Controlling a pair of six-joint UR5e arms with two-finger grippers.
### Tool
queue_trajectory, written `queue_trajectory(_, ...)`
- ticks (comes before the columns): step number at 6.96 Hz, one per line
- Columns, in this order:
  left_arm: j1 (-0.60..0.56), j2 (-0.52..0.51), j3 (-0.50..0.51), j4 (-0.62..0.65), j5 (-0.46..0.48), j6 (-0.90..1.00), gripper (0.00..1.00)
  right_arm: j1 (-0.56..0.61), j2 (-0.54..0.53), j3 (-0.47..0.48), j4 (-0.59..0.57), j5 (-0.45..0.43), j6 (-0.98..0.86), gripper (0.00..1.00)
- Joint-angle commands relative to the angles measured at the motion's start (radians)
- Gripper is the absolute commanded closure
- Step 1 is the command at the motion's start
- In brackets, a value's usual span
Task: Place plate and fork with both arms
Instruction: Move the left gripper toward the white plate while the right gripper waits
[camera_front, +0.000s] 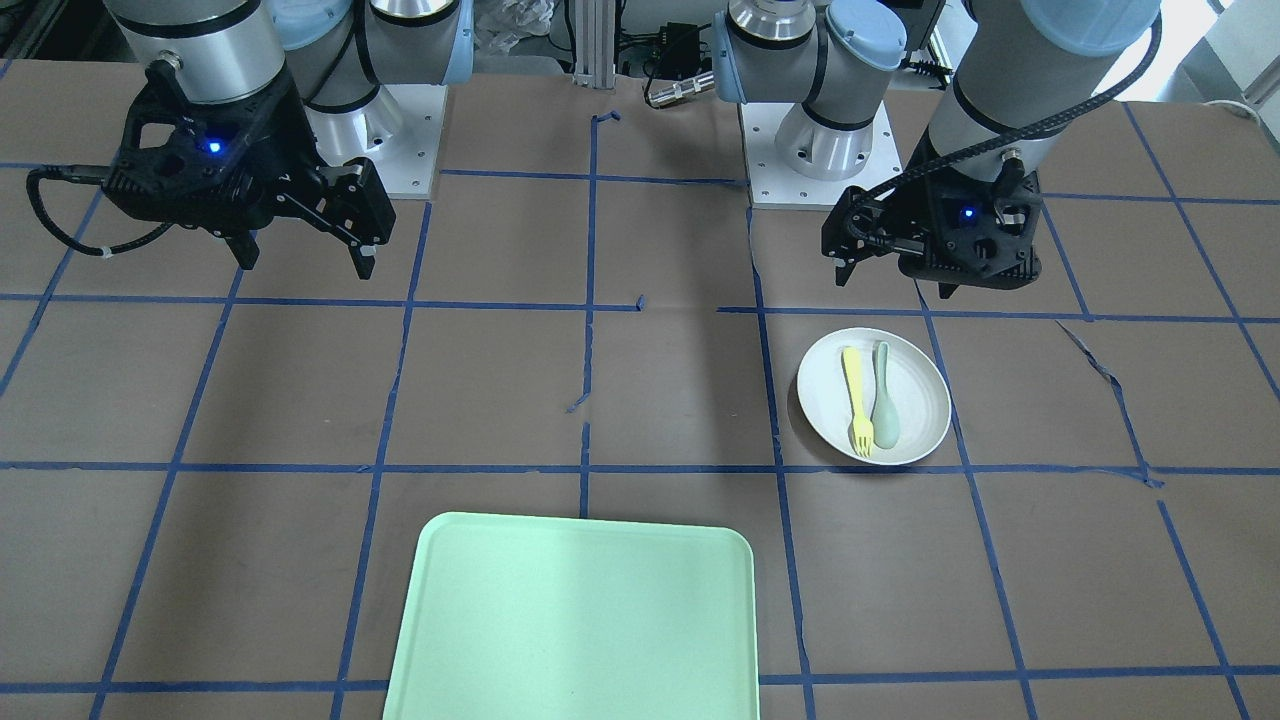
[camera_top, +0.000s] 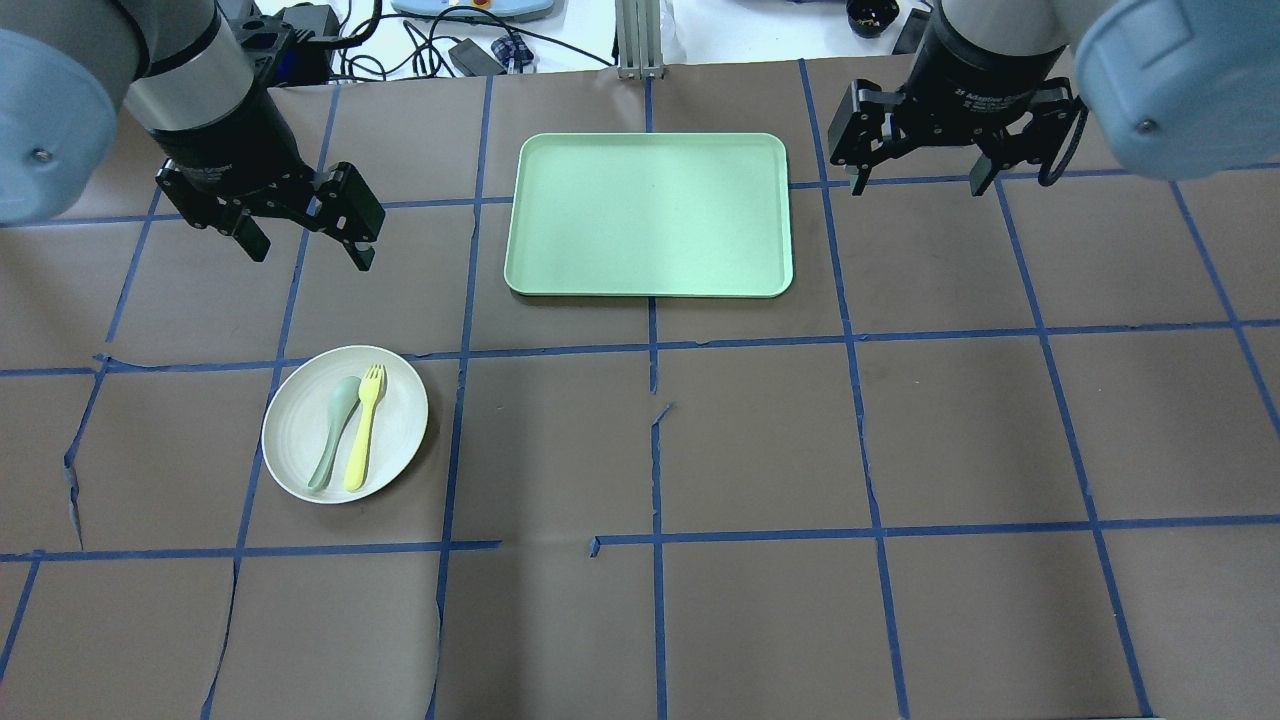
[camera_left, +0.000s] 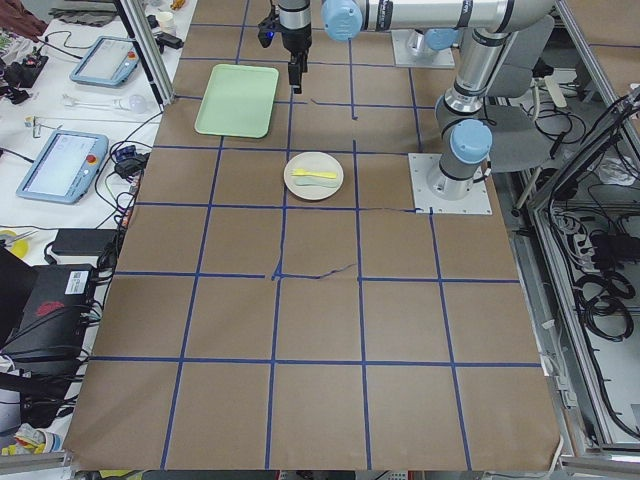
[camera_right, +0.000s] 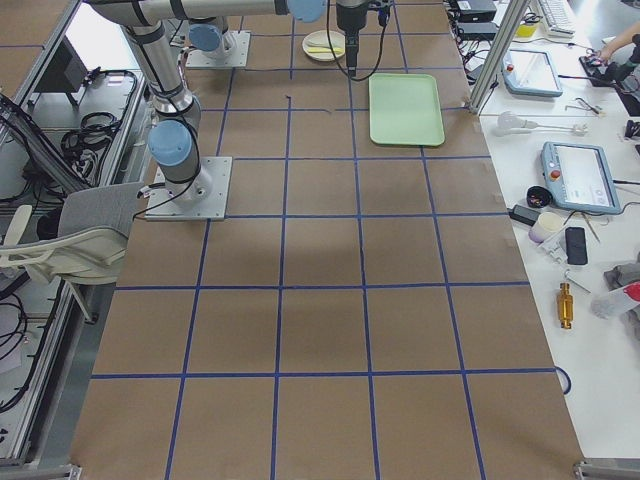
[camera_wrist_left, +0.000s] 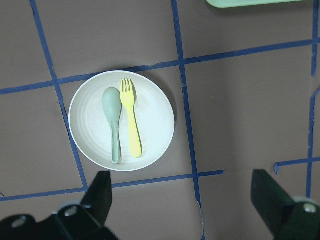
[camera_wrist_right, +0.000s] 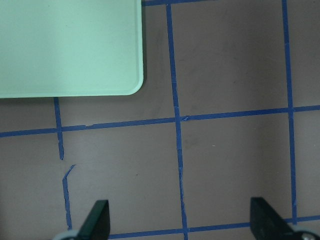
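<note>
The white plate (camera_top: 395, 410) lies on the brown table on my left side. The yellow fork (camera_top: 363, 428) lies on it, beside a grey-green spoon (camera_top: 333, 432). They also show in the front view, the plate (camera_front: 920, 400) and the fork (camera_front: 857, 400), and in the left wrist view, the plate (camera_wrist_left: 155, 125) and the fork (camera_wrist_left: 131, 120). My left gripper (camera_top: 310, 250) hangs open and empty above the table, apart from the plate. My right gripper (camera_top: 918, 185) hangs open and empty by the tray's right end.
A mint-green rectangular tray (camera_top: 650, 215) lies at the table's far middle, between the two grippers. Its corner shows in the right wrist view (camera_wrist_right: 65, 45). Blue tape lines grid the brown table cover. The arm bases (camera_front: 820, 140) stand at the robot's edge.
</note>
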Motion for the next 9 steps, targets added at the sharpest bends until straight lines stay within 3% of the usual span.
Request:
queue_trajectory(1,0.003,0.000,0.001,0.003,0.002,0.002,0.00,0.001,0.000,0.001,0.002,0.000,0.001,0.00)
queue_trajectory(9,0.006,-0.005,-0.001,0.008,0.046,0.004,0.00,0.001,0.000,0.001,-0.001,0.002,0.013,0.00)
